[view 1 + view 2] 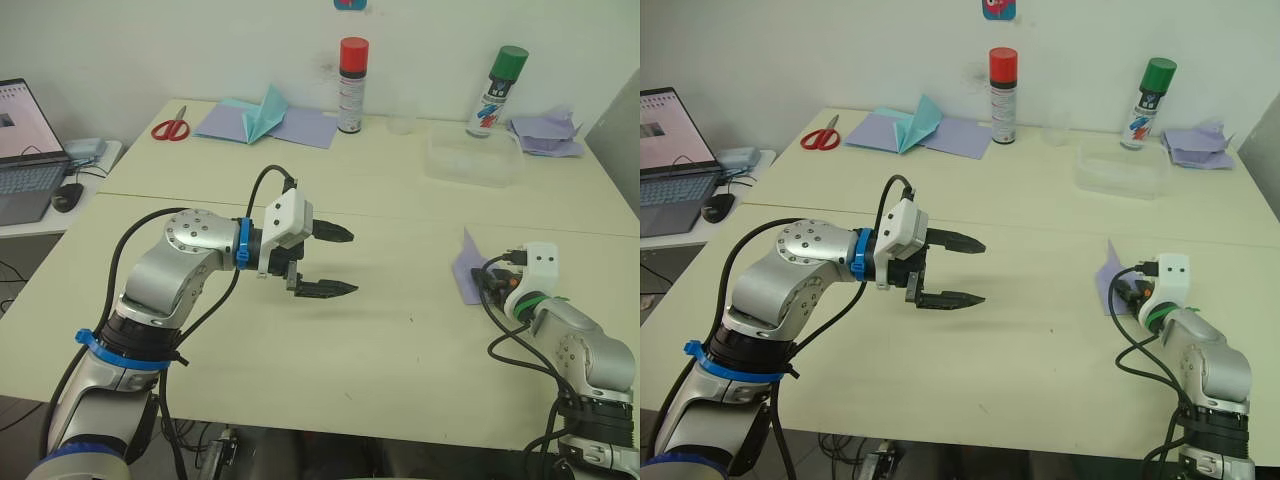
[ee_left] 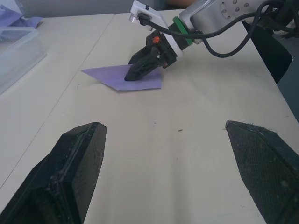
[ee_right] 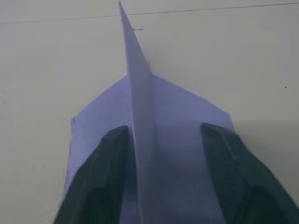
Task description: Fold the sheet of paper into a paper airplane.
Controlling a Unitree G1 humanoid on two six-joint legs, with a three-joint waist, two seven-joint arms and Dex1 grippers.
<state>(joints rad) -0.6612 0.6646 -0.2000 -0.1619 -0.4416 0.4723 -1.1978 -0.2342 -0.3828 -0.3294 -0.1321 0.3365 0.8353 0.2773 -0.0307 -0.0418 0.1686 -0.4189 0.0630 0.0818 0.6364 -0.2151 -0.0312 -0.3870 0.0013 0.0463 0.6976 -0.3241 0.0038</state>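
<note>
Paper point(image 3: 159, 116) super thin, floppy, prob tears easy. Best pinched at raised center crease. Right claw point(image 3: 163, 186) apart, straddling that crease; left claw point(image 1: 335, 262) wide apart, empty, well off.

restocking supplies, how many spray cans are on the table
2. The red-capped spray can stands at the table's far edge beside the flat lavender sheets; the green-capped spray can stands further right, behind the clear plastic container.

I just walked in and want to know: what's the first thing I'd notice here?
The left claw hangs wide open above the middle of the table. At the table's right edge, the right claw presses on the lavender paper airplane, a fold standing up between its fingers. At the back lies a teal paper airplane.
</note>
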